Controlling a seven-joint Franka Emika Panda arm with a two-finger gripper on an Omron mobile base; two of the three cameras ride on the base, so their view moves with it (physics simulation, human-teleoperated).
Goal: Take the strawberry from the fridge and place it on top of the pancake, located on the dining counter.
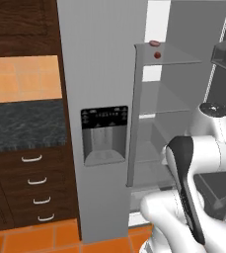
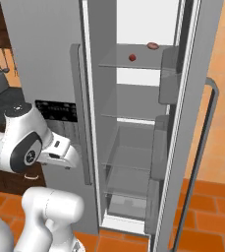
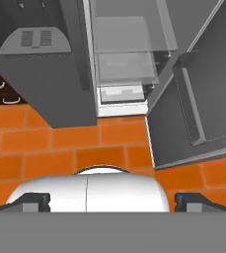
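The tall grey fridge (image 1: 99,64) stands before me with its right door (image 2: 195,128) swung open. The strawberry (image 1: 157,55), tiny and dark red, rests on the upper inner shelf (image 1: 181,60); in the right base view the strawberry (image 2: 132,57) sits mid-shelf. My gripper (image 3: 112,203) is open, its fingertips (image 3: 33,201) wide apart with nothing between them. It hangs low in front of the fridge (image 3: 60,89), pointing down at the floor and far below the strawberry. The dining counter and the pancake are out of view.
A paler pink oblong item (image 1: 154,43) lies behind the strawberry on the same shelf. The black dispenser panel (image 1: 104,133) is on the shut left door. A dark-topped wall counter (image 1: 20,123) with drawers stands to the left. Orange floor tiles (image 3: 50,143) lie below.
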